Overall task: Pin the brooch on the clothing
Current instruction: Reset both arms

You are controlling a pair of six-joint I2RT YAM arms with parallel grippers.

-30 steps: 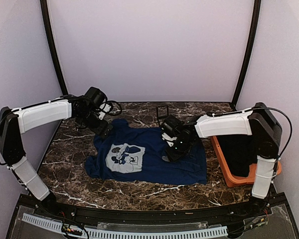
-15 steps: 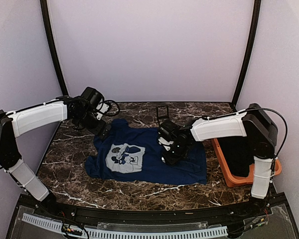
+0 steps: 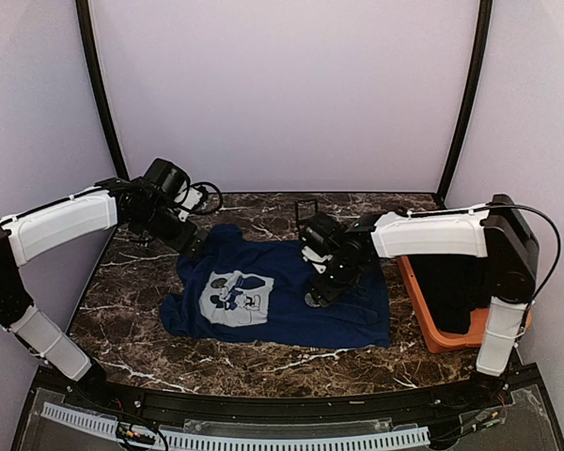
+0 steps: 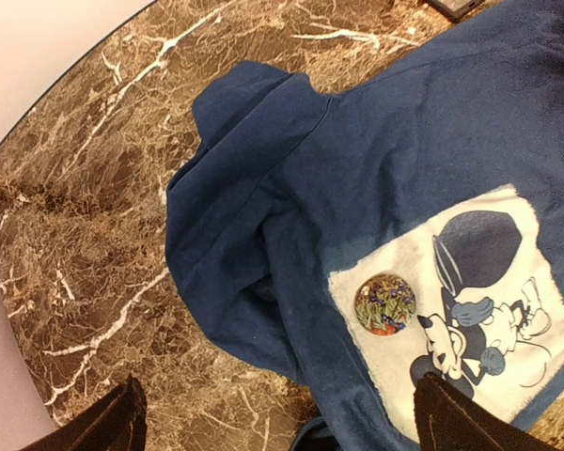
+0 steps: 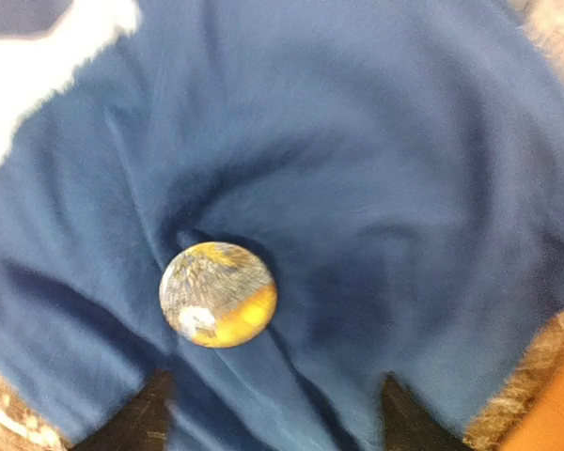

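Note:
The clothing, a navy T-shirt (image 3: pixel 282 296) with a pale chest print, lies flat on the marble table. The brooch (image 5: pixel 217 294), a small round badge with a grey-gold face, rests on wrinkled blue fabric on the shirt's right side. My right gripper (image 5: pixel 273 423) hovers just over it, open, with the brooch below the gap between its fingertips and nothing between the fingers. In the top view that gripper (image 3: pixel 321 289) is above the shirt. A second round badge (image 4: pixel 385 303) with a flower picture sits on the print. My left gripper (image 4: pixel 277 427) is open above the shirt's sleeve edge.
An orange tray (image 3: pixel 423 329) holding a black garment (image 3: pixel 451 287) stands at the right edge of the table. A small black hinged case (image 3: pixel 306 208) sits at the back, behind the shirt. Bare marble (image 3: pixel 132 291) lies left of the shirt.
My right gripper has opened and drawn back a little, leaving the brooch on the shirt. The left arm has shifted slightly to the left and back.

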